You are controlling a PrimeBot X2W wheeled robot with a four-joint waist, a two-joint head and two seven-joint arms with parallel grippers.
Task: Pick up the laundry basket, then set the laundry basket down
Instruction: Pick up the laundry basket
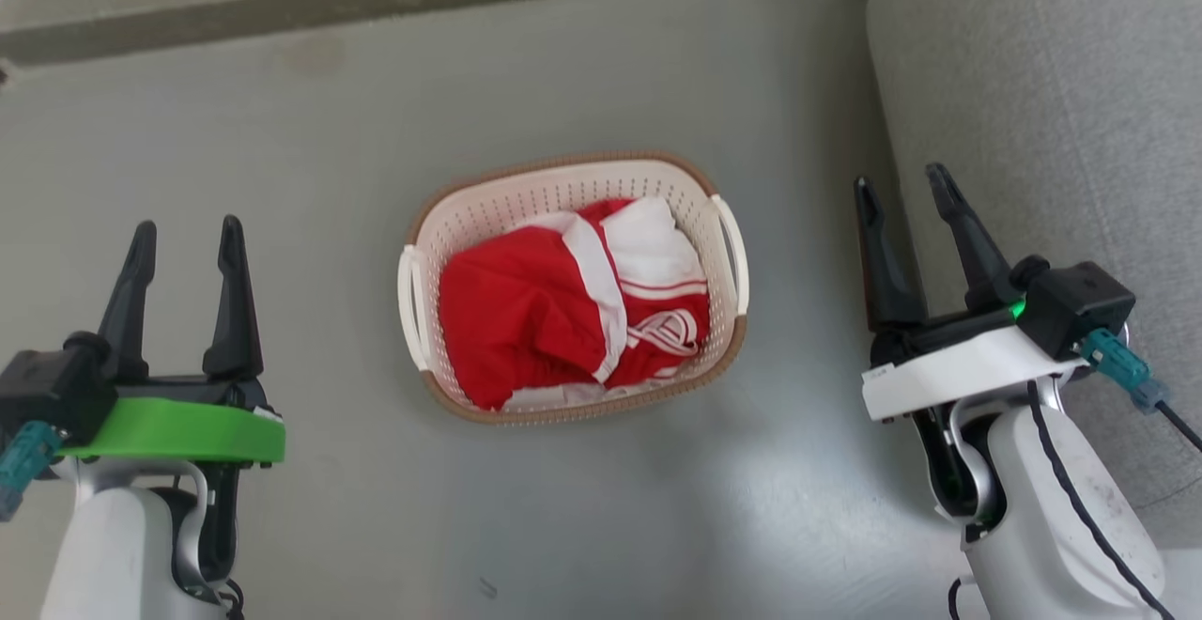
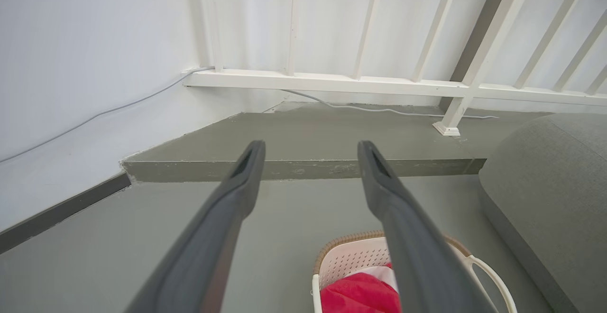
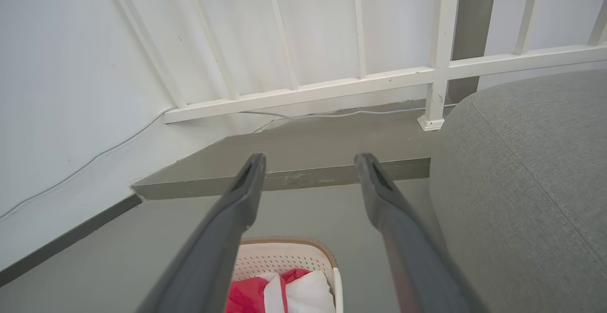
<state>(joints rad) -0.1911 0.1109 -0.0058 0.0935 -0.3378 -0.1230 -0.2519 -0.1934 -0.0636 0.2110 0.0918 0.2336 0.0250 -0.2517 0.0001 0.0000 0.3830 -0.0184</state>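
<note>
Grey floor point(image 1: 282, 178) beneath laundry basket point(image 1: 563, 191)

Head camera looks steeply down between left tool point(image 1: 185, 235) and right tool point(image 1: 901, 183); both wrist cameras face forward, sharing railing point(image 2: 332, 81) and laundry basket point(image 1: 554, 195).

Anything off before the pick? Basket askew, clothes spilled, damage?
Nothing stands out. The laundry basket sits upright on the floor, turned slightly in the head view, with the red and white clothes all inside. The left gripper and right gripper are open, either side of it, not touching.
</note>
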